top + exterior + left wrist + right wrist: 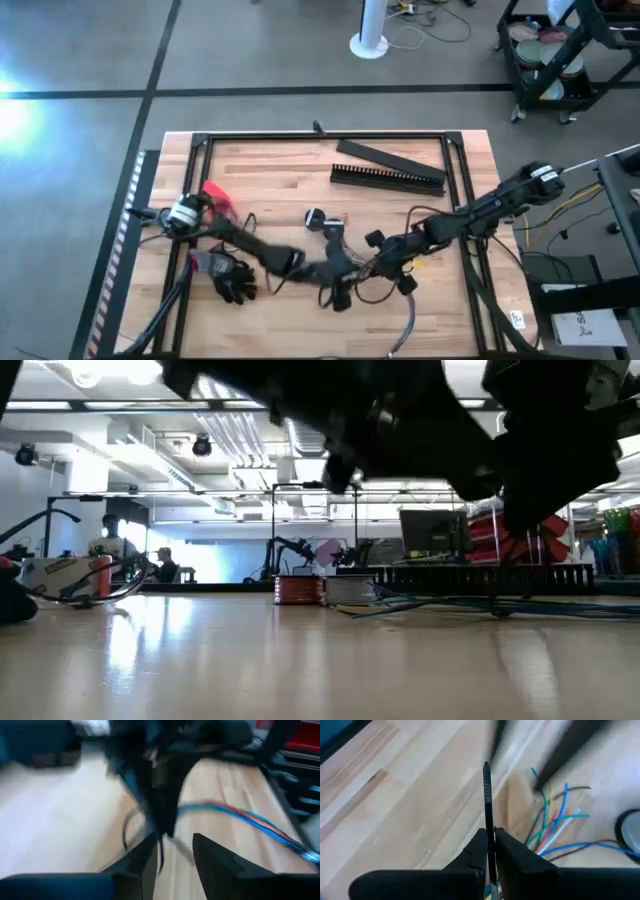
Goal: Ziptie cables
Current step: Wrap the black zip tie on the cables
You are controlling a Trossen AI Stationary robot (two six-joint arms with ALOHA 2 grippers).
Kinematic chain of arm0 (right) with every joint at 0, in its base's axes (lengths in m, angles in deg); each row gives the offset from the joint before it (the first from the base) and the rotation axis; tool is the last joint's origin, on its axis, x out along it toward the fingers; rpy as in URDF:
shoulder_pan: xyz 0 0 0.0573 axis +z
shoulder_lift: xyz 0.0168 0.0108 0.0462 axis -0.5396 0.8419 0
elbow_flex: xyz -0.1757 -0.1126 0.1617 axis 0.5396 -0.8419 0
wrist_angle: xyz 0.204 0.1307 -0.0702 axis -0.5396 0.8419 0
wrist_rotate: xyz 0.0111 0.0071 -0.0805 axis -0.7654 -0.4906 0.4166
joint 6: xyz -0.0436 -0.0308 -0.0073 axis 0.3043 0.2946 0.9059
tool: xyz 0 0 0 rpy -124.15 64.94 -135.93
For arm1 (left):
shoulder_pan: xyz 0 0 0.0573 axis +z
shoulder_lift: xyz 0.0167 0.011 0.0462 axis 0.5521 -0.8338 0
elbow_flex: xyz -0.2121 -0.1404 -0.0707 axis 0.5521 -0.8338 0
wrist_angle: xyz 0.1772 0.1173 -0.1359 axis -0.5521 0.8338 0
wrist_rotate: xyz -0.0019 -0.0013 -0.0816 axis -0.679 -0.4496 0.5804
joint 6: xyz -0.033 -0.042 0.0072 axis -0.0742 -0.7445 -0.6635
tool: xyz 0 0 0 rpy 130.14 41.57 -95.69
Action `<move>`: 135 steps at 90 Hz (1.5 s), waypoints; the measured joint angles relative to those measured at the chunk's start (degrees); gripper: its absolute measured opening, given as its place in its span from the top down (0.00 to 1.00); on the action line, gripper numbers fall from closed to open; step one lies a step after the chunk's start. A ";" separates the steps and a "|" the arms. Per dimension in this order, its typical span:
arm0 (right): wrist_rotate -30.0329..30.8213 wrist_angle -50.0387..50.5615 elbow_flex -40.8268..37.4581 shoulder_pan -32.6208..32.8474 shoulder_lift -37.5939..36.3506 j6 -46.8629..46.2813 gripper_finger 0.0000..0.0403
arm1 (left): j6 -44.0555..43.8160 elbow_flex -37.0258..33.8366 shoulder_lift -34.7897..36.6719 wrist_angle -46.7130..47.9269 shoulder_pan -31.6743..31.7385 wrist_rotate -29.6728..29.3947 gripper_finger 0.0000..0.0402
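The ziptie, a thin black ribbed strip, sticks out ahead of my right gripper, which is shut on it. That gripper is at the table's near middle, over a tangle of cables. Coloured wire ends lie on the wood beside it. My left gripper is close by on its left. In the left wrist view its fingers stand open over the wood, with a blurred dark shape ahead of them. A bundle of blue and red cables lies past it. My right gripper pinches the ziptie between its two fingers, on the strip's narrow edges. The strip runs along the fingers and reaches well past their tips. Its free end points ahead over the wood.
A long comb-toothed duct and a flat black bar lie at the far side, a little right of the middle. A black glove lies near left, by a red thing. A round black disc sits mid-table. A dark metal frame borders the top.
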 joint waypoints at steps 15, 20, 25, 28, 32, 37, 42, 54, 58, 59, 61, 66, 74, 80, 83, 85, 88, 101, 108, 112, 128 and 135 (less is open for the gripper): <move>0.01 0.49 0.00 -1.60 0.00 -2.18 0.98 | -0.46 0.40 -2.74 -2.41 -1.26 -8.45 0.74; 0.01 0.91 0.00 -2.10 0.00 -2.22 0.98 | -0.32 1.10 -3.28 -2.38 -1.09 -8.45 0.72; 0.06 0.95 0.00 -2.23 0.00 -2.22 0.98 | -0.32 1.43 -3.53 -2.34 -0.79 -8.47 0.68; 0.03 0.94 0.00 -2.21 0.00 -2.22 0.98 | -0.33 1.73 -3.73 -2.26 -0.64 -8.39 0.66; 0.03 0.97 0.00 -2.17 0.00 -2.20 0.98 | -0.39 1.87 -3.95 -2.18 -0.31 -8.29 0.63; 0.02 0.97 0.00 -2.17 0.00 -2.25 0.98 | -0.36 1.88 -4.12 -1.98 0.35 -8.00 0.59; 0.01 1.01 0.00 -2.17 0.00 -2.62 0.98 | -0.08 1.82 -4.30 -1.96 0.92 -5.85 0.56; 0.02 0.95 0.00 -2.21 0.00 -2.98 0.98 | -0.23 1.74 -5.04 -2.01 1.91 -2.33 0.50; 0.03 0.95 0.00 -2.17 0.00 -3.20 0.98 | -0.26 1.79 -5.41 -1.97 2.01 -2.21 0.49; 0.03 0.96 0.00 -2.17 0.00 -3.30 0.98 | -0.26 1.79 -5.47 -1.97 2.05 -2.17 0.49; 0.03 0.97 0.00 -2.17 0.00 -3.44 0.98 | -0.28 1.79 -5.59 -1.88 2.12 -2.17 0.49; 0.01 0.93 0.00 -2.32 0.00 -3.62 0.98 | -0.28 1.79 -5.83 -1.88 2.21 -2.32 0.49; 0.03 0.92 0.00 -2.47 0.00 -3.78 0.98 | -0.51 1.79 -5.84 -1.95 2.18 -3.10 0.51; 0.05 0.91 0.00 -2.52 0.00 -3.80 0.98 | -0.89 1.79 -5.84 -1.95 2.12 -4.21 0.54; 0.04 0.91 0.00 -2.52 0.00 -3.80 0.98 | -0.85 1.79 -5.84 -1.95 2.16 -4.23 0.56; 0.05 0.91 0.00 -2.52 0.00 -3.80 0.98 | -0.85 1.79 -5.84 -1.95 2.19 -4.23 0.58; 0.07 0.89 0.00 -2.54 0.00 -3.80 0.98 | -0.85 1.79 -5.84 -1.92 2.21 -4.23 0.60; 0.10 0.80 0.00 -2.99 0.02 -4.20 0.98 | -0.82 1.79 -5.84 -1.51 2.19 -4.21 0.70; 0.14 0.80 0.00 -3.39 0.02 -4.39 0.98 | -0.84 1.79 -5.84 -1.51 2.21 -4.21 0.75; 0.16 0.78 0.00 -3.47 0.02 -4.41 0.98 | -0.95 1.79 -5.84 -1.51 2.21 -4.21 0.78; 0.14 0.78 0.00 -3.46 0.02 -4.43 0.98 | -1.40 1.79 -5.84 -1.51 2.20 -4.21 0.90; 0.05 0.82 0.00 -3.46 0.02 -4.37 0.98 | -1.97 1.77 -5.84 -1.51 2.19 -4.24 0.96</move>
